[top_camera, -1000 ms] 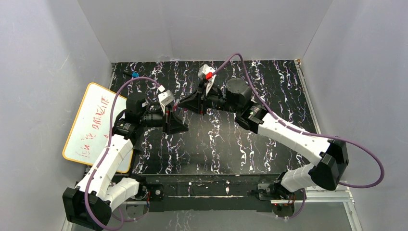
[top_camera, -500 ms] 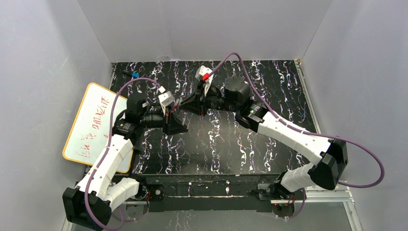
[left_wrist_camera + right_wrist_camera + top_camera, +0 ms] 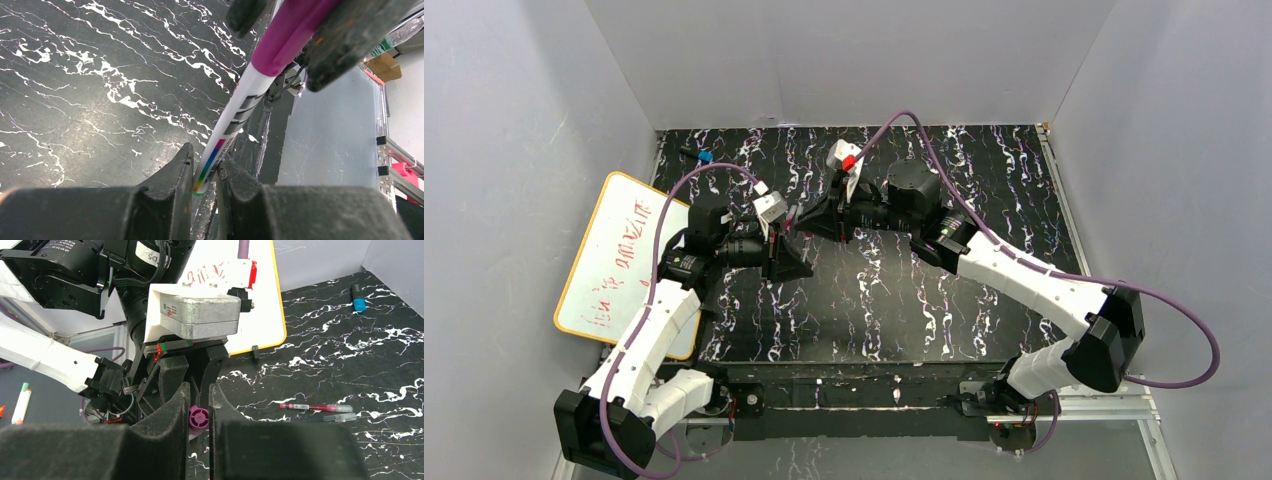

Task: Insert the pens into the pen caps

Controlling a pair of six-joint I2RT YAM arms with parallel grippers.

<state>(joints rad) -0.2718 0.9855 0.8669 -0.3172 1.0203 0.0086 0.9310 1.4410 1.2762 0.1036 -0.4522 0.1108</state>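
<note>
1. Overhead view: the light is even and diffuse and comes from above. The pale walls (image 3: 514, 120) look bright and flat, with no hard shadows
2. The black marbled table (image 3: 874, 310) stays dark and its white veins are crisp; soft shadow pools beneath both arms
3. Left wrist view: the left fingers (image 3: 165, 200) are a blurred dark mass along the bottom edge, while the print on the pen (image 3: 240, 115) is sharp mid-frame
4. A dull grey sheen washes the table surface in that view
5. Right wrist view: the right fingers (image 3: 170, 430) are out of focus, the whiteboard (image 3: 260, 305) is very bright, and the distant table detail is sharp
</note>
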